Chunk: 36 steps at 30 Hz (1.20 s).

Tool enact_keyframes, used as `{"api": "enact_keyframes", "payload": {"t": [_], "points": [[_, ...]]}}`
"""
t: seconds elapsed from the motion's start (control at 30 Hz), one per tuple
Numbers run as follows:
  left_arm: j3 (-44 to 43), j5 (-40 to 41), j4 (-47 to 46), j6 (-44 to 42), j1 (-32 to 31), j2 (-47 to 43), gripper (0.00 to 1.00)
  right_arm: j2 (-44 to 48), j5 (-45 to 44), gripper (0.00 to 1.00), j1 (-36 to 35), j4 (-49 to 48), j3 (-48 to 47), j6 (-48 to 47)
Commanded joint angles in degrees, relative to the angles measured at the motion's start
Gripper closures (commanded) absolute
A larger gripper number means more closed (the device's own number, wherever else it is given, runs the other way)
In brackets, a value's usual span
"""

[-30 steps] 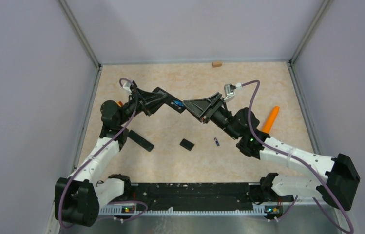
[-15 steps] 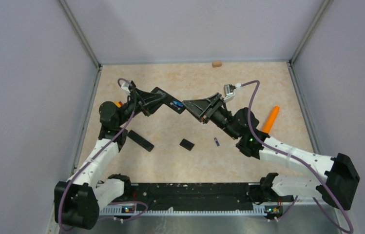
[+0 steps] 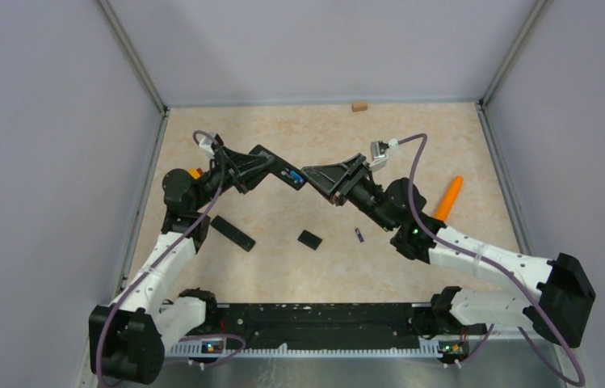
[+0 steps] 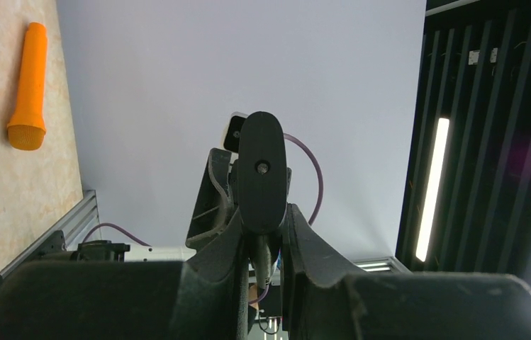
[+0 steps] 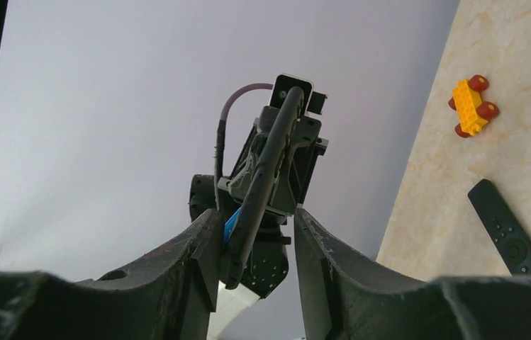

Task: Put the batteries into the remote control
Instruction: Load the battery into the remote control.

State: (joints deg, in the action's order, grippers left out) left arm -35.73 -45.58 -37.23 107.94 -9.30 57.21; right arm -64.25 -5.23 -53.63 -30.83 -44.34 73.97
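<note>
My left gripper (image 3: 262, 166) is shut on a black remote control (image 3: 279, 170) and holds it above the table. In the left wrist view the remote (image 4: 262, 170) stands clamped between the fingers of the left gripper (image 4: 266, 219). A blue battery (image 3: 291, 174) lies in the remote's open end. My right gripper (image 3: 312, 175) meets that end with its jaws apart around it. In the right wrist view the blue battery (image 5: 231, 225) sits between one finger of the right gripper (image 5: 256, 214) and the edge-on remote (image 5: 262, 184). The other finger stands off. A second battery (image 3: 359, 234) lies on the table.
A small black cover (image 3: 309, 238) and a second remote (image 3: 233, 233) lie on the table between the arms. An orange cone-shaped stick (image 3: 447, 198) lies at the right. A yellow toy with red wheels (image 5: 471, 106) sits by the left arm. A tan block (image 3: 359, 106) is at the back wall.
Both grippers and the held remote have drifted very slightly left. The grips look the same.
</note>
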Motion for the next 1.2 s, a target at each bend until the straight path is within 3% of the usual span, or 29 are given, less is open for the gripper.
{"api": "enact_keyframes", "payload": {"t": [0.0,0.23,0.37,0.9,1.17], "points": [[-2.7,-0.6,-2.6,-0.4,-0.1,-1.5,1.0,1.0,-2.4,0.55,-0.4,3.2,-1.7,-1.9],[-2.7,-0.4,-0.8,-1.4,-0.1,-1.5,1.0,4.0,-4.5,0.31,-0.4,1.6,0.2,-2.5],[-2.8,-0.4,0.2,-1.2,-0.1,-1.4,1.0,4.1,-2.3,0.25,-0.4,-3.5,1.6,-4.4],[-3.9,-0.5,7.8,1.9,-0.1,-2.9,1.0,-0.6,5.1,0.24,-0.4,-5.8,-0.8,-5.7],[-4.7,-2.0,5.6,1.0,-0.1,-3.0,1.0,-1.1,4.2,0.35,-0.4,-5.2,-0.6,-3.9]]}}
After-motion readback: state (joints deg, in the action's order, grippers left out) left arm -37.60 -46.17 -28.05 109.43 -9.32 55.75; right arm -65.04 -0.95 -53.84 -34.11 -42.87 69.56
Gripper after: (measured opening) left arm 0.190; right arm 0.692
